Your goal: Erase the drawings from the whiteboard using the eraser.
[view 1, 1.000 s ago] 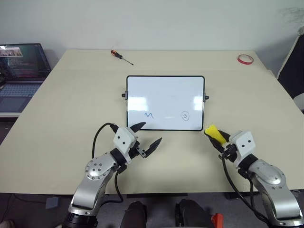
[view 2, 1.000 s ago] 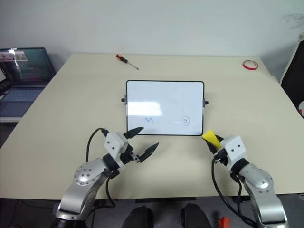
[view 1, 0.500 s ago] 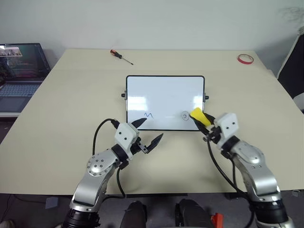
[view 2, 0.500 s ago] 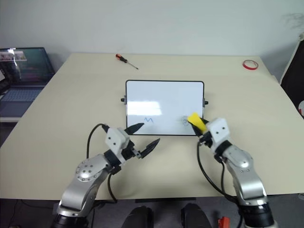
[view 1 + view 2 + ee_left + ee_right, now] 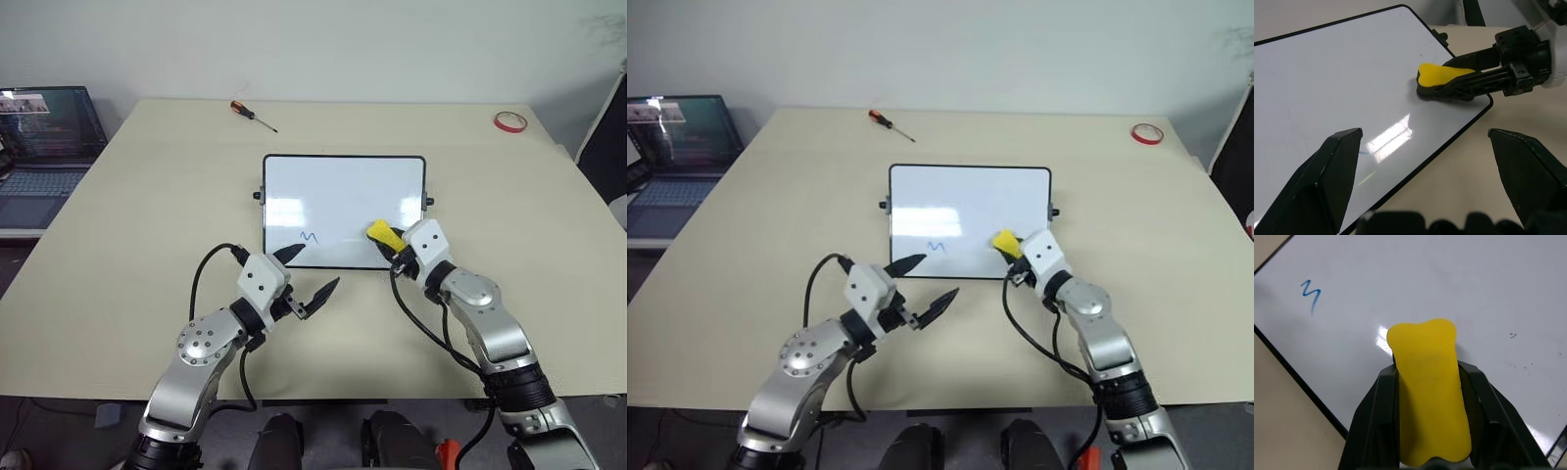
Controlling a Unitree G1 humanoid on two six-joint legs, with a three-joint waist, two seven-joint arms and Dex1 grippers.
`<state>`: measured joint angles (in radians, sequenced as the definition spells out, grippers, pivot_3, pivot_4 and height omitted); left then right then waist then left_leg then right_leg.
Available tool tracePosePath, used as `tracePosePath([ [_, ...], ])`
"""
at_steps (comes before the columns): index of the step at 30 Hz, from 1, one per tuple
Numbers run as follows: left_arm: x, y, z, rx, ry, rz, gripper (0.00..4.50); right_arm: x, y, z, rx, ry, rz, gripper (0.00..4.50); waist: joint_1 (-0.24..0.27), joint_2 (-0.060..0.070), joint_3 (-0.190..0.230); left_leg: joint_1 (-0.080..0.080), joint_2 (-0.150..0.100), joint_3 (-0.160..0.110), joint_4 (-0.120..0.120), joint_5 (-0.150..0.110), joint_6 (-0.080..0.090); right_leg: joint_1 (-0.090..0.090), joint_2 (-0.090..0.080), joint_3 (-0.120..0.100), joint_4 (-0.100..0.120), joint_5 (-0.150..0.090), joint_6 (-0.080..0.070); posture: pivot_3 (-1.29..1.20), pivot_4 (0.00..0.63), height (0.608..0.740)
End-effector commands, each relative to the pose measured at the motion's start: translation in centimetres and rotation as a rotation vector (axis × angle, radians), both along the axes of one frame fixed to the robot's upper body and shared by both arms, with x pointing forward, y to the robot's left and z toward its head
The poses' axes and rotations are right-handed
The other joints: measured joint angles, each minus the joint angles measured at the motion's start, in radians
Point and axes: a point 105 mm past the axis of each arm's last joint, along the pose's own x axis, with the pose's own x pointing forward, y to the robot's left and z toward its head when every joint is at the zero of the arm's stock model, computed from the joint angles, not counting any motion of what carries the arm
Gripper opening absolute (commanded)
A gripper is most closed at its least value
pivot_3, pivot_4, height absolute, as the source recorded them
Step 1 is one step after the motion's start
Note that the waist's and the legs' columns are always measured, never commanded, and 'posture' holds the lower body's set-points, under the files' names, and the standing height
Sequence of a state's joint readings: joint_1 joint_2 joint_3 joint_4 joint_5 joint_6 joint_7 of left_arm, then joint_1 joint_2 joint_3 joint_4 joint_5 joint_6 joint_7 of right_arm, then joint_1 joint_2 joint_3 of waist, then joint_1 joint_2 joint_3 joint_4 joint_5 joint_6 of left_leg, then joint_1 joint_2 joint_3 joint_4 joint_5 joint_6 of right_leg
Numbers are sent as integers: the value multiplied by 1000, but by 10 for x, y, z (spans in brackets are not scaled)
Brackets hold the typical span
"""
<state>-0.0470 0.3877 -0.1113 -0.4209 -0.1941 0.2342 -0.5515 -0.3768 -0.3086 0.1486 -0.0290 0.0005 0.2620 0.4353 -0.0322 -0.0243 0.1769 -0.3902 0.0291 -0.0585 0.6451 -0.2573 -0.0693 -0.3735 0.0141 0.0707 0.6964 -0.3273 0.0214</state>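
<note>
Eraser [image 5: 383,233] down on the whiteboard's [image 5: 343,186] near right corner, clamped in the right gripper [image 5: 396,247].

Blue wavy line [image 5: 310,237] left to wipe, well apart from the eraser; no circle or red mark visible. Left gripper [image 5: 307,281] spread wide, holding nothing, just off the near edge. Faint specks beside the eraser clear from the right wrist; dark underside against the board plain from the left wrist.

Both arms are clad in silver-grey metal, with white wrist blocks, looped black cables and black pointed fingers [image 5: 323,290].
</note>
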Motion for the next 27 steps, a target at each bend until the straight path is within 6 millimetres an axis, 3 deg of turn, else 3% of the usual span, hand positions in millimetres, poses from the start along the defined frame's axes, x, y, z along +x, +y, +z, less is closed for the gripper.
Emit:
tracePosePath([
  [1, -1, -4, 15, -6, -58, -9, 4500, 4, 1, 11, -15, -46, -6, 1254, 0, 0, 0, 0, 0, 0, 0, 0, 0, 0, 0, 0, 0, 0, 0, 0, 150, 740],
  [18, 1, -7, 13, -12, -57, -24, 4500, -23, -37, -25, -161, 105, -73, 1254, 1, 0, 0, 3, 0, -1, 1, 0, 0, 3, 0, 0, 1, 0, 0, 0, 150, 740],
  [23, 1, -9, 11, -15, -54, -32, 4500, -22, -40, -23, -157, 101, -87, 1254, 1, 0, 0, 3, -1, 0, 1, 0, 0, 3, 0, 0, 1, 0, 0, 0, 150, 740],
  [27, 2, -9, 11, -16, -57, -34, 4500, -11, -33, -3, -93, 26, -105, 1254, 0, 0, 0, 3, -1, 0, 1, 0, 0, 3, 0, 0, 1, 0, 0, 0, 150, 740],
])
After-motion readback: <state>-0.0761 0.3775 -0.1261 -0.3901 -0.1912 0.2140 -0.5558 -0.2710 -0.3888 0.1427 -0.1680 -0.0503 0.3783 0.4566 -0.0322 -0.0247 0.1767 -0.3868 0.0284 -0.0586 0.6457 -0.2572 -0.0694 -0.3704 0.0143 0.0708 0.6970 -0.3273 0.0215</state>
